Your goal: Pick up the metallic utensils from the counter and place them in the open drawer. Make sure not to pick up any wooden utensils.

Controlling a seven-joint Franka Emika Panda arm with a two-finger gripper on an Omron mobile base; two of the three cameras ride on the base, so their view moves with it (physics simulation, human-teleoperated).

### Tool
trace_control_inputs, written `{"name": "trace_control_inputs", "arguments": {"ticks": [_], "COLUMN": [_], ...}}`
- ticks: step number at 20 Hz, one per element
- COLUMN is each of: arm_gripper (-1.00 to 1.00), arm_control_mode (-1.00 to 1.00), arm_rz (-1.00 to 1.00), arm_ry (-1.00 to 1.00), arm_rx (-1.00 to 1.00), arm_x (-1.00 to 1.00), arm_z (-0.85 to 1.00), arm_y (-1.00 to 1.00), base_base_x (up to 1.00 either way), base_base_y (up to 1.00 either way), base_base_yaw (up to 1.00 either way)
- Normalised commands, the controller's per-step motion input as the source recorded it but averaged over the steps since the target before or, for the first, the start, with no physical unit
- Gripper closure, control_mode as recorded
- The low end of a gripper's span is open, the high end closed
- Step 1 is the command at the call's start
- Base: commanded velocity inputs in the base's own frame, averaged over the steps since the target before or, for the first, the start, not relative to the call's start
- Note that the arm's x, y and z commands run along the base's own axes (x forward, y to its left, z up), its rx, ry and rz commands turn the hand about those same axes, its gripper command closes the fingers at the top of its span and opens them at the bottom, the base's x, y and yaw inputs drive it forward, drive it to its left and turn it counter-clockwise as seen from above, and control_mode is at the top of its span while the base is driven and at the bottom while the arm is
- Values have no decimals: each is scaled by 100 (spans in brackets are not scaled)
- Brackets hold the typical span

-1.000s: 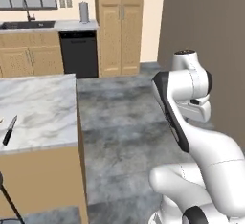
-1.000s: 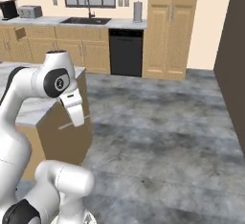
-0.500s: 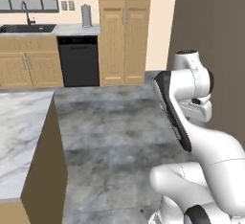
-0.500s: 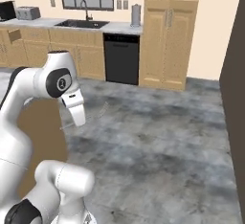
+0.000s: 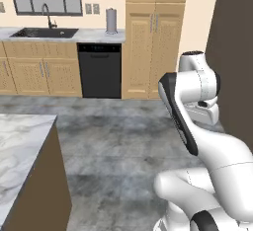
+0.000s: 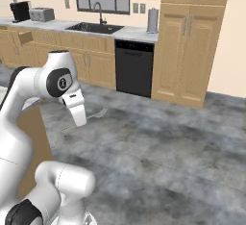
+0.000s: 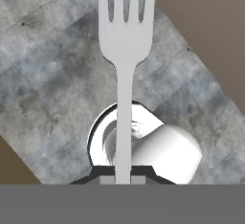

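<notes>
No writing is showing on anything here. At the far left, the corner of the white-and-grey marbled counter (image 5: 20,146) on tan wood is ending at a sharp edge, with open grey stone floor (image 5: 123,141) stretching beyond it. The gripper (image 7: 123,179) is pinching the slim all-silver fork (image 7: 125,50) by its handle, jaws pressed tight; the tines are pointing straight out from the jaws. To the right, a black dishwasher (image 6: 134,68) and tall tan cabinets are standing.
</notes>
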Motion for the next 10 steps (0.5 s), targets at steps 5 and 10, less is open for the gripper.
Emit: {"name": "trace_control_inputs", "arguments": {"ticks": [5,10], "arm_gripper": [100,100], "arm_control_mode": [100,100], "arm_rz": [0,0], "arm_ry": [0,0], "arm_rx": [0,0], "arm_x": [0,0], "arm_z": [0,0], "arm_y": [0,0], "base_base_x": [100,100], "base_base_y": [-52,-52], "base_base_yaw": [30,32]}}
